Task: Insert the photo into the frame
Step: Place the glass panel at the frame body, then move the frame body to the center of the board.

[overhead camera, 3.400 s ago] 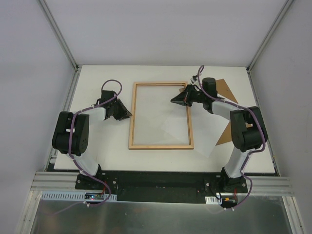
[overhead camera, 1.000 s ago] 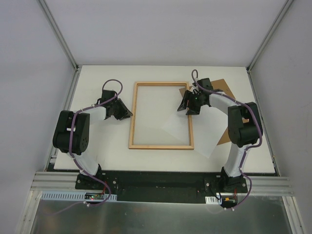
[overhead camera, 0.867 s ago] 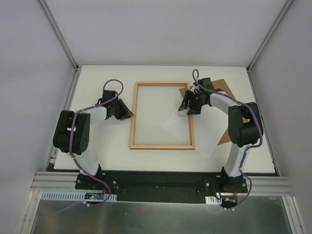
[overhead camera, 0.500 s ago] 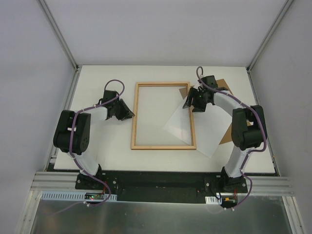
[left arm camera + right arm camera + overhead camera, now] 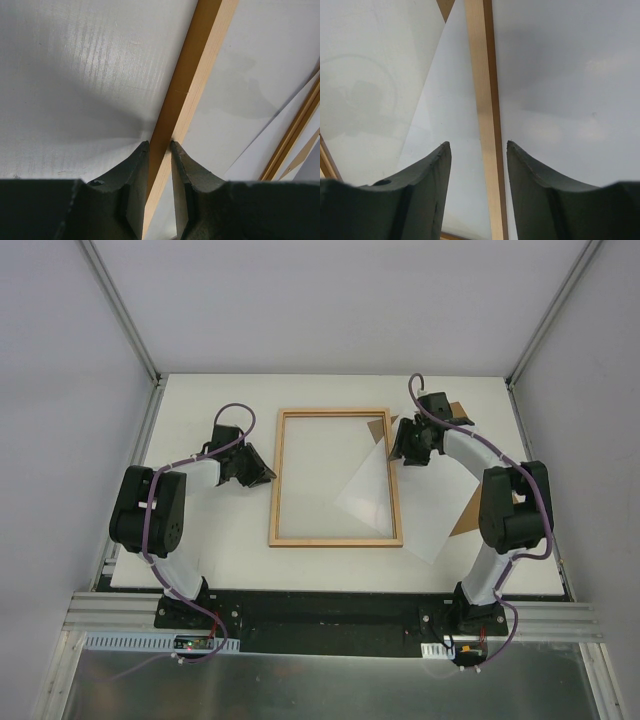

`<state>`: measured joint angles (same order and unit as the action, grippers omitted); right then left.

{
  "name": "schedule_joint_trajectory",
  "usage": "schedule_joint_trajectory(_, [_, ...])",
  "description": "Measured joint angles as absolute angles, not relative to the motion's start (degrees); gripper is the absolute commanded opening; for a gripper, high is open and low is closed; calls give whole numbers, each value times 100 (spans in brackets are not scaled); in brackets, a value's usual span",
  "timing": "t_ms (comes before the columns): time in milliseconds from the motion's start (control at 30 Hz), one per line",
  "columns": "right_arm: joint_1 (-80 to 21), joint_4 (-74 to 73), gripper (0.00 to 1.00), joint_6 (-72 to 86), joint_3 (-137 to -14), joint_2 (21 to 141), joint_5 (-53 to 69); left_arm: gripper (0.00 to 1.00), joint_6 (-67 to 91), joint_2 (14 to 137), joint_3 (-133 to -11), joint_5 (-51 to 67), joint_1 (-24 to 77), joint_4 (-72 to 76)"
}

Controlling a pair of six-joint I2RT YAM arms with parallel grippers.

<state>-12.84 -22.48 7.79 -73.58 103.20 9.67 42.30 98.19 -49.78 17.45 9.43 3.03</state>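
Observation:
The frame, thin pale wood with a clear pane, lies flat on the white table. My left gripper is shut on its left rail; in the left wrist view my gripper has both pads against the rail. My right gripper is open and stands astride the right rail near its top; in the right wrist view my gripper has gaps on both sides of the rail. The photo, white side up, lies askew under the frame's right side and shows through the pane.
A brown backing board lies under the photo at the right, one corner showing through the pane. The table's edge and side walls run close behind my right arm. Bare white table extends left of the frame.
The frame has slid a little to the right over the photo. My right gripper has moved right and farther back along the rail, and its jaws have opened. The left grip is unchanged.

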Motion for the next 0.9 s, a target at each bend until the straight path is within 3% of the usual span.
schedule_joint_trajectory(500, [-1535, -2477, 45, 596, -7417, 10687, 438, 23, 4230, 9817, -4978, 1747, 943, 301])
schedule_joint_trajectory(900, [-1653, -2569, 34, 523, -7511, 10851, 318, 23, 4230, 9824, -4980, 1752, 943, 301])
